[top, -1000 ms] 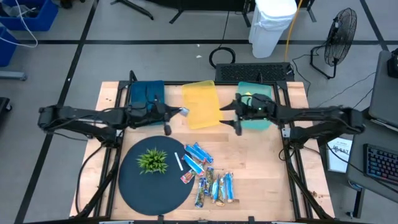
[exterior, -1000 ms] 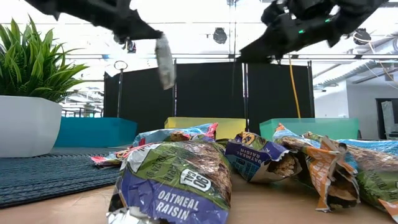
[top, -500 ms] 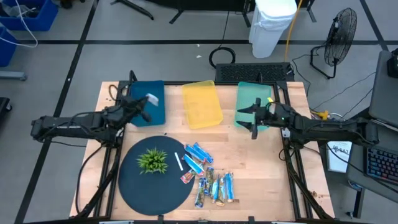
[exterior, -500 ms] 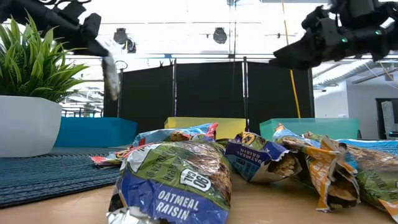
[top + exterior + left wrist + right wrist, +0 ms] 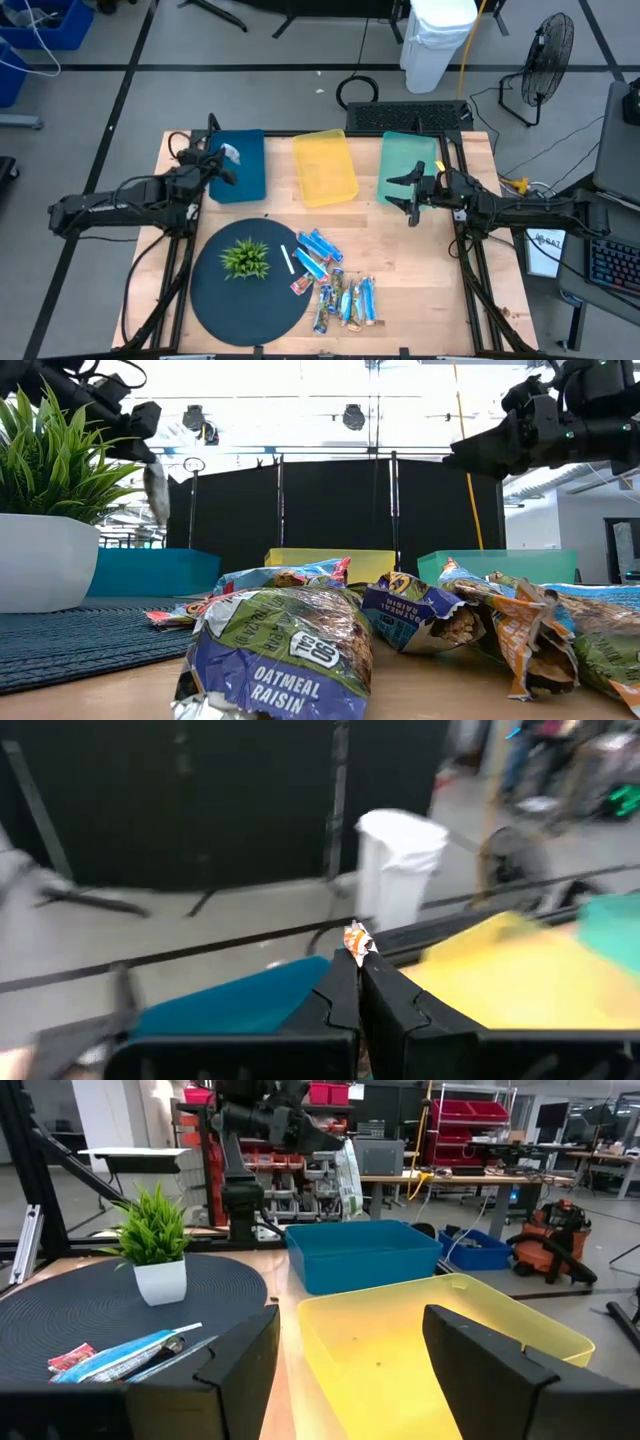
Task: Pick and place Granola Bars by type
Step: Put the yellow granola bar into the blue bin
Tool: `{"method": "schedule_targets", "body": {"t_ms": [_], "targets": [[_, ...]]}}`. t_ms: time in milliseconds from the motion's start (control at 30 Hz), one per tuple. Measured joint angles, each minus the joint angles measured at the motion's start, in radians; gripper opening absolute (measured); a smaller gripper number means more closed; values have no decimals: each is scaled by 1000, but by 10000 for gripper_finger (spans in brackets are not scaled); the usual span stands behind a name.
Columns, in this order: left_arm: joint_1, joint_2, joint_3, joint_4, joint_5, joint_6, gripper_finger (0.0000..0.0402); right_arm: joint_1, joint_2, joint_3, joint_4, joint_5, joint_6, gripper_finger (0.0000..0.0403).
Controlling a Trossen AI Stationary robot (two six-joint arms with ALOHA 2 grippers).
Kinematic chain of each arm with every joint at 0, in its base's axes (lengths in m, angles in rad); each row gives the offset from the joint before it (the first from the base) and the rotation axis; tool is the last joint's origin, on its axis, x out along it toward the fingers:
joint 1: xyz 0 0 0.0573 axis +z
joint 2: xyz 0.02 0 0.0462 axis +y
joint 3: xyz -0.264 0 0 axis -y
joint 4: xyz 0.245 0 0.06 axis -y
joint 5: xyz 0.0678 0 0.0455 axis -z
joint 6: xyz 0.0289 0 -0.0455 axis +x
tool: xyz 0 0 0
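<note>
My left gripper [image 5: 222, 160] is shut on a granola bar [image 5: 231, 154] in a silvery wrapper, up over the blue bin [image 5: 240, 175] at the far left. The other Granola Bars [image 5: 336, 285], mostly blue and white, lie in a loose pile on the wood near the front, right of the round dark mat [image 5: 225, 295]. My right gripper [image 5: 408, 196] stands open and holds nothing, over the near end of the green bin [image 5: 408, 160]. The yellow bin [image 5: 324, 167] sits between the two. My left gripper pinches one end of the bar between its two fingers; a red and white wrapper tip [image 5: 356, 940] sticks out past the fingertips. The fingers reach in roughly level from the table's left. The bar [image 5: 156, 495] hangs below them, clear of the bin.
A small green plant in a white pot [image 5: 246, 258] stands on the dark mat, with a thin white stick [image 5: 287, 260] beside it. The three bins line the far edge. Bare wood lies between the bins and the pile.
My left gripper has carried the bar toward the table's left edge, from beside the yellow bin to over the blue bin, rolling as it went; the bar still hangs clear. My right gripper has drawn back toward the right edge and sunk a little, from between the yellow and green bins.
</note>
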Motion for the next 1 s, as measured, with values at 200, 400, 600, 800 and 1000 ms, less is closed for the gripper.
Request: {"method": "schedule_targets", "body": {"t_ms": [200, 400, 600, 800, 1000], "targets": [[214, 69, 236, -459, 200, -237, 2, 0, 0, 0, -1, -2, -3, 238], [381, 212, 304, -562, 547, -249, 2, 0, 0, 0, 9, -2, -18, 238], [424, 383, 275, -550, 667, -234, 3, 0, 0, 0, 17, -2, -18, 238], [432, 521, 271, -552, 637, -243, 3, 0, 0, 0, 4, -2, -18, 238], [432, 583, 271, -550, 625, -230, 22, 0, 0, 0, -9, -2, -18, 238]]}}
